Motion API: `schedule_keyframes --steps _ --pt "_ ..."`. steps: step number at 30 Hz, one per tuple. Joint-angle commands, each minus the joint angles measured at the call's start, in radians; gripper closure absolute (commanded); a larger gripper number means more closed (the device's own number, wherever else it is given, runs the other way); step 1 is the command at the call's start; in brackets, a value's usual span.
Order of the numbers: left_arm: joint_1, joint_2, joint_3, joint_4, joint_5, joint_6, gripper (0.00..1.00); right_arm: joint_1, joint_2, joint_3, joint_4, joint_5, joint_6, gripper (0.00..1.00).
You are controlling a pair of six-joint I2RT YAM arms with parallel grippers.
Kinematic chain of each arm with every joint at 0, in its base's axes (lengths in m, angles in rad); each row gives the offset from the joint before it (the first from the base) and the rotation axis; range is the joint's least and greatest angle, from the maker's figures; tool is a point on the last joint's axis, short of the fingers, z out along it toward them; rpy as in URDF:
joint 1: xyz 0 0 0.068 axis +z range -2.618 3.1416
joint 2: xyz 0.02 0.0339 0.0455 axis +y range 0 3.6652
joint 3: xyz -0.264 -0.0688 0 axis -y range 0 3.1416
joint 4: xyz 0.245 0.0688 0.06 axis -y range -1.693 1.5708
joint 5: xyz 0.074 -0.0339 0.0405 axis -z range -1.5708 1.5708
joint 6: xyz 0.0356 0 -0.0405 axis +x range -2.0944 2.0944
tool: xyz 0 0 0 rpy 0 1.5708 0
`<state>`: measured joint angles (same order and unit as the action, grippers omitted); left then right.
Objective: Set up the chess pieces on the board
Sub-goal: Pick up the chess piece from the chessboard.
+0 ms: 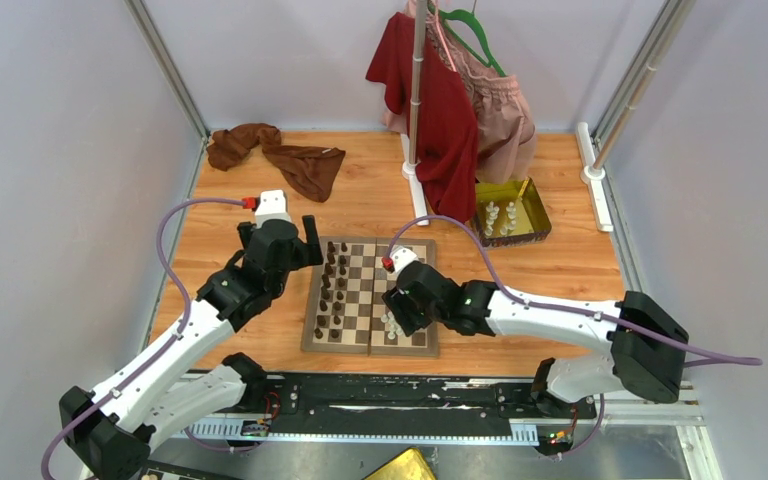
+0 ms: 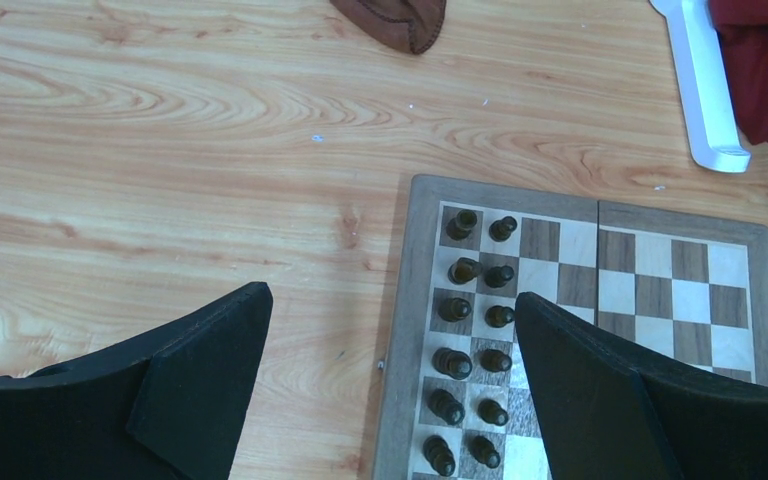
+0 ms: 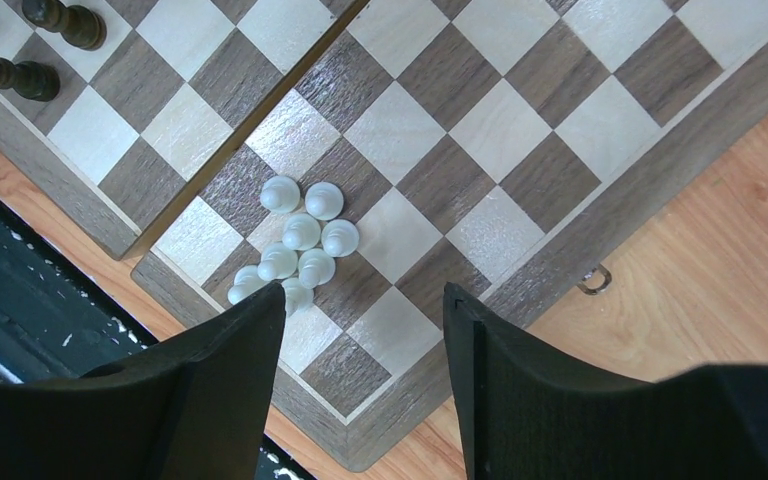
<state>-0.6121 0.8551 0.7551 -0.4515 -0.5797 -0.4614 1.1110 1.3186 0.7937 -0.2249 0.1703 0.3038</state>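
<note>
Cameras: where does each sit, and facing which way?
Top external: above, behind the robot, looking down on table and board; left arm, right arm show.
Left wrist: beside the board's left edge, facing down at dark pieces; left fingers show.
Right wrist: over the board's right half, facing down at white pieces; right fingers show.
Shared: both wrist views show the centre seam.

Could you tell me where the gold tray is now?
Top view: the gold tray sits far right on the table, beyond the board, beside the hanging red garment.

High rear view, wrists seemingly near board [image 1: 363,275]
</note>
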Motion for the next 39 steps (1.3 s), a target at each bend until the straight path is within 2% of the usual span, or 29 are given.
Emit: schedule_keyframes --steps 1,6,16,27,35,39 --pt "-0.008 -0.021 -0.012 0.021 -0.014 -0.014 0.00 0.014 0.024 0.027 0.032 -0.020 -0.003 0.37" --pt "-0.008 -0.013 -0.017 0.030 -0.006 -0.016 0.00 0.015 0.045 0.033 0.038 -0.028 -0.003 0.38" --pt "-0.008 -0.006 -0.032 0.047 -0.007 -0.019 0.00 0.015 0.091 0.050 0.047 -0.029 -0.019 0.47" --pt "-0.008 0.029 -0.039 0.073 -0.005 -0.016 0.00 0.001 0.128 0.079 0.043 -0.022 -0.036 0.62" --pt "-0.008 0.045 -0.033 0.083 -0.005 -0.011 0.00 -0.017 0.139 0.076 0.041 -0.042 -0.034 0.64" --pt "-0.009 0.049 -0.034 0.086 -0.005 -0.012 0.00 -0.027 0.147 0.074 0.043 -0.049 -0.035 0.68"
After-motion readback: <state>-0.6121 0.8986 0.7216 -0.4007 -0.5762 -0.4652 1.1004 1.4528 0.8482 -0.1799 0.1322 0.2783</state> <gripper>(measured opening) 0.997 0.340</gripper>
